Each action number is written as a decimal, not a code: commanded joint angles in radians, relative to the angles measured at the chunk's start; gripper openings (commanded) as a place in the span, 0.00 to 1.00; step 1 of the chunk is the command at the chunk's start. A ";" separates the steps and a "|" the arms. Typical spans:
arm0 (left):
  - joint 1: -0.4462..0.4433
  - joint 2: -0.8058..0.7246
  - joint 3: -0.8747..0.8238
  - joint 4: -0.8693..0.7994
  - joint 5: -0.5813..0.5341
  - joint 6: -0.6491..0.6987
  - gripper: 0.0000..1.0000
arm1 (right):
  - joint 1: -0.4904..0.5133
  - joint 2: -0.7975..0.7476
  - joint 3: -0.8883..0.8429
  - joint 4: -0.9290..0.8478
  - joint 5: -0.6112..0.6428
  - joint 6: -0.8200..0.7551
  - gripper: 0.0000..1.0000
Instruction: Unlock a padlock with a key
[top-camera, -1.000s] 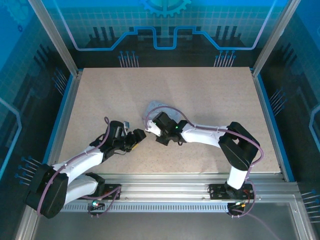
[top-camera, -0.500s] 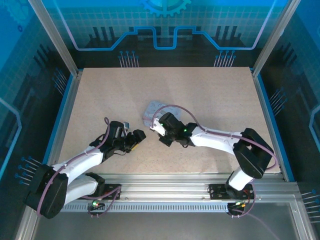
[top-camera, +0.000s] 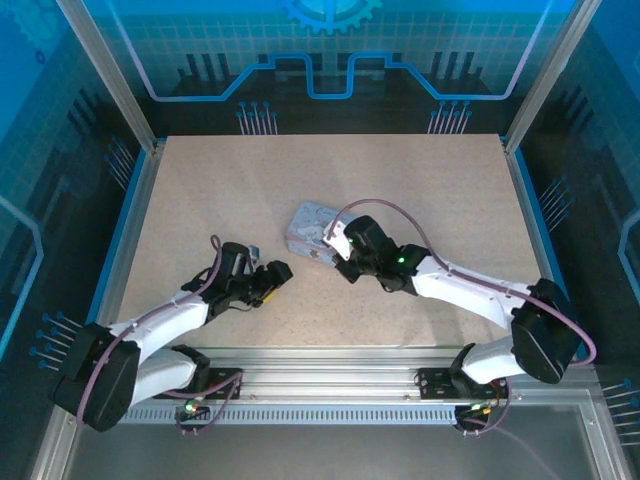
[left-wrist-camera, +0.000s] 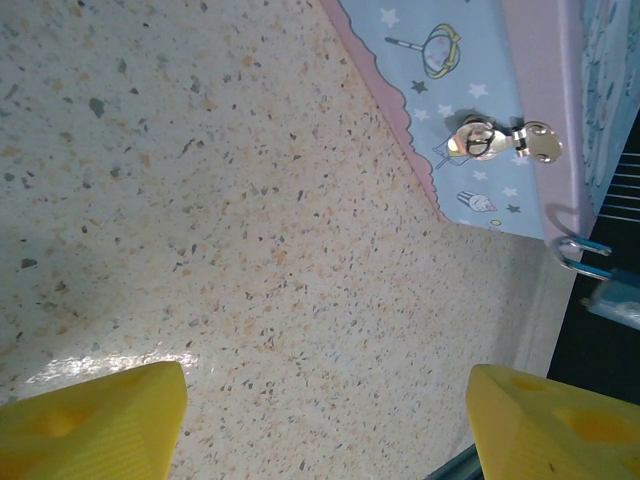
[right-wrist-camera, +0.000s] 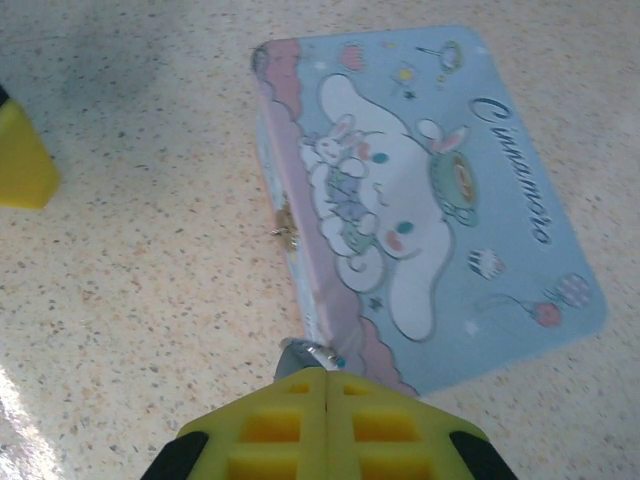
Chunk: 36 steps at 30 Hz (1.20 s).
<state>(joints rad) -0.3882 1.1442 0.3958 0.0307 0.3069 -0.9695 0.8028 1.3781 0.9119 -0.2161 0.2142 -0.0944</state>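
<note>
Padlock (right-wrist-camera: 303, 352) was pinched in the right gripper's (right-wrist-camera: 325, 378) clenched fingertips in its wrist view, just beside the tin (right-wrist-camera: 430, 200) at its 7 o'clock. Left wrist view: left gripper (left-wrist-camera: 328, 400) spread wide and empty, the tin's hasp (left-wrist-camera: 500, 140) at 1 o'clock. From above, both arms reached in, left low at the tin's 7 o'clock, right higher at 4.

The rectangular speckled beige worktop (top-camera: 400, 190) carries blue edging strips (top-camera: 125, 235) along its sides. Silver aluminium frame posts (top-camera: 105, 70) rise at the far corners. Blue wall panels (top-camera: 320, 50) printed with grid and circuit lines enclose it. A slotted aluminium rail (top-camera: 340, 365) runs along the near edge.
</note>
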 joint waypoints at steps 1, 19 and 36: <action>-0.001 0.018 0.019 0.007 0.029 -0.005 0.75 | -0.048 -0.064 -0.026 -0.019 0.031 0.058 0.00; -0.045 0.075 0.050 0.032 0.018 -0.009 0.75 | -0.353 -0.025 -0.075 -0.095 0.133 0.287 0.00; -0.045 0.078 0.118 -0.040 -0.015 0.048 0.76 | -0.385 -0.058 0.029 -0.279 0.031 0.407 0.32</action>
<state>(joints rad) -0.4294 1.2160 0.4637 0.0330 0.3099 -0.9611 0.4343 1.3621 0.9195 -0.4244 0.2783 0.2756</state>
